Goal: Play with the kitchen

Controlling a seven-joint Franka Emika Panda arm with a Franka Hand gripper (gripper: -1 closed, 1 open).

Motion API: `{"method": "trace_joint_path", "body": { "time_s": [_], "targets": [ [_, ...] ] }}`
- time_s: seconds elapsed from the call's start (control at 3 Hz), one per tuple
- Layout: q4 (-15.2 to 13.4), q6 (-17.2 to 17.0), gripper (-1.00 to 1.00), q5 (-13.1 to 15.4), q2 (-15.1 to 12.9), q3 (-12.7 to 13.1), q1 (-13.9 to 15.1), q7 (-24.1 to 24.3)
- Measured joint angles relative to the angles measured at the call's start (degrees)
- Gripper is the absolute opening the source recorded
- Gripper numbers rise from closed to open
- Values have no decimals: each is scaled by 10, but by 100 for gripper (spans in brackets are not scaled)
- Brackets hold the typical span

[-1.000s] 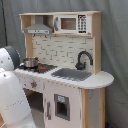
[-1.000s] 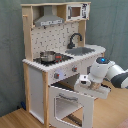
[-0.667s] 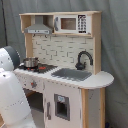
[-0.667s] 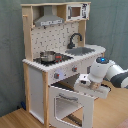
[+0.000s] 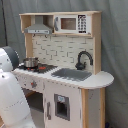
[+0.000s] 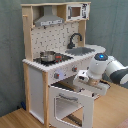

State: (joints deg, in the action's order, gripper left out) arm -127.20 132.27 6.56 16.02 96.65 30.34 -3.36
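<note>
The large white and light-wood toy kitchen [image 6: 60, 75] stands on the wooden floor [image 6: 12, 119] against a grey curtain [image 5: 114, 45]. Its oven door [image 6: 70, 102] hangs open beneath the knobs. The white robot arm [image 6: 107, 67] reaches toward that door from the second exterior view's right; whether its fingers are apart cannot be told. A small steel pot [image 5: 30, 62] sits on the kitchen's stovetop, left of the grey sink [image 5: 72, 74].

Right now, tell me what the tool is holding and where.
Cannot be told: the arm reaches over the kitchen's open oven door, but the tool's tip is hidden.
</note>
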Motion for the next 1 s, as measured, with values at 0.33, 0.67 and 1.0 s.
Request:
{"method": "trace_joint_path", "body": {
  "time_s": [0.33,0.67,1.0],
  "targets": [
    [12,-36,100,28,0,-20,-24,42],
    [17,-67,100,53,0,-38,-46,75],
    [19,-95,100,82,1,-57,-68,104]
  ]
}}
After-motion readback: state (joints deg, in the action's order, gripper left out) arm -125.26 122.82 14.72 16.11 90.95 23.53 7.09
